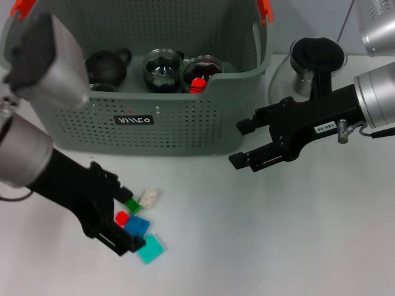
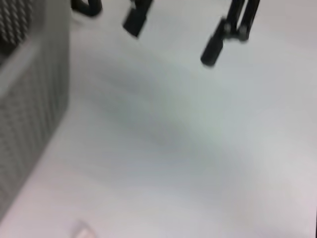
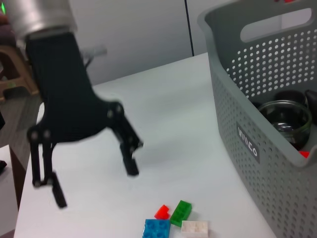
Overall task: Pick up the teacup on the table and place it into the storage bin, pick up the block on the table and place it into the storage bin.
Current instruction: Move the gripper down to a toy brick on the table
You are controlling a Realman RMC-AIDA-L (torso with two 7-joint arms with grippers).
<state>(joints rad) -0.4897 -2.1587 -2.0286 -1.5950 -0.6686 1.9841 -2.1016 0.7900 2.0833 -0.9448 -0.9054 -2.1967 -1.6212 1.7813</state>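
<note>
Already inside my storage bin (image 1: 185,126), toward the tabletop's (image 1: 278,234) far edge, sit a dark teapot (image 1: 106,66) and two glass cups (image 1: 163,69). Its black label (image 1: 134,119) carries pale lettering I cannot read. Loose blocks (image 1: 139,228) lie before the bin, near the front edge. My left hand (image 1: 126,225) spreads open above them, gripping nothing. My right hand (image 1: 247,145) hovers open and empty over bare tabletop beside the bin.

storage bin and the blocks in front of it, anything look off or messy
Nothing looks damaged or spilled. The storage bin stands upright with teaware inside, and something red sits in one glass cup. Loose blocks lie scattered on the table in front, by the open left gripper. The open right gripper hovers beside the bin.
</note>
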